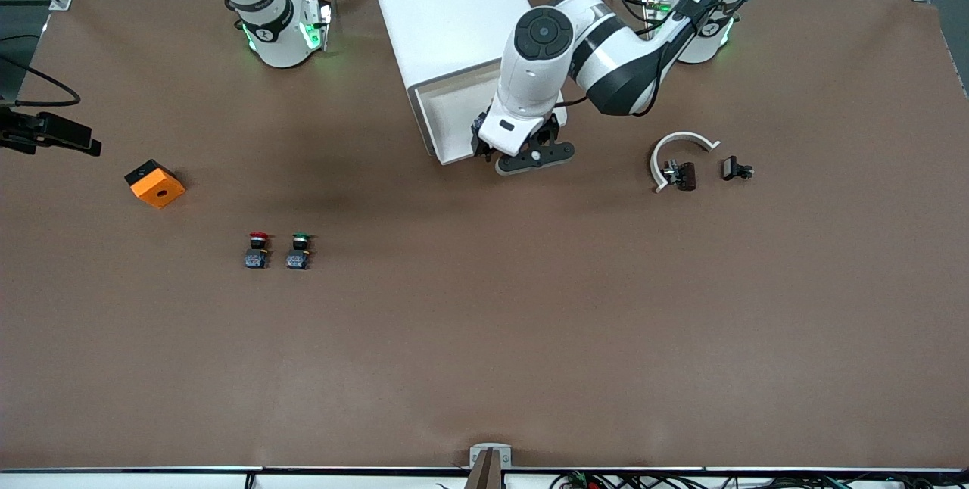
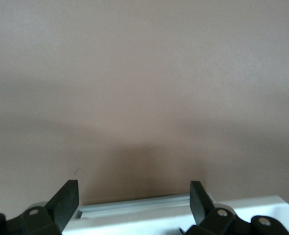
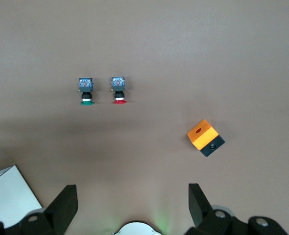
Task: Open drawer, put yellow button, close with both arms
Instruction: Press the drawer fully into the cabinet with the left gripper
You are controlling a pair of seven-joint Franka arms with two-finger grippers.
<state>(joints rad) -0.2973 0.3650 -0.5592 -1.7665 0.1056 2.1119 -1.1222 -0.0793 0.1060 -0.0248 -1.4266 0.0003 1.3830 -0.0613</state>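
Note:
The white cabinet (image 1: 447, 12) stands between the two arm bases. Its top drawer (image 1: 450, 118) is pulled out toward the front camera and shows a white tray. My left gripper (image 1: 515, 152) hangs over the drawer's front edge, at the corner toward the left arm's end. In the left wrist view my left gripper (image 2: 134, 196) is open and empty, with the drawer's white rim (image 2: 174, 215) between the fingers. My right gripper (image 3: 133, 200) is open and empty, high over the table, and at the left edge of the front view. The yellow button is not in view.
A red-capped button (image 1: 257, 249) and a green-capped button (image 1: 300, 250) stand side by side, nearer the front camera. An orange box (image 1: 155, 184) lies toward the right arm's end. A white curved piece (image 1: 677, 148) and two small black parts (image 1: 736, 169) lie toward the left arm's end.

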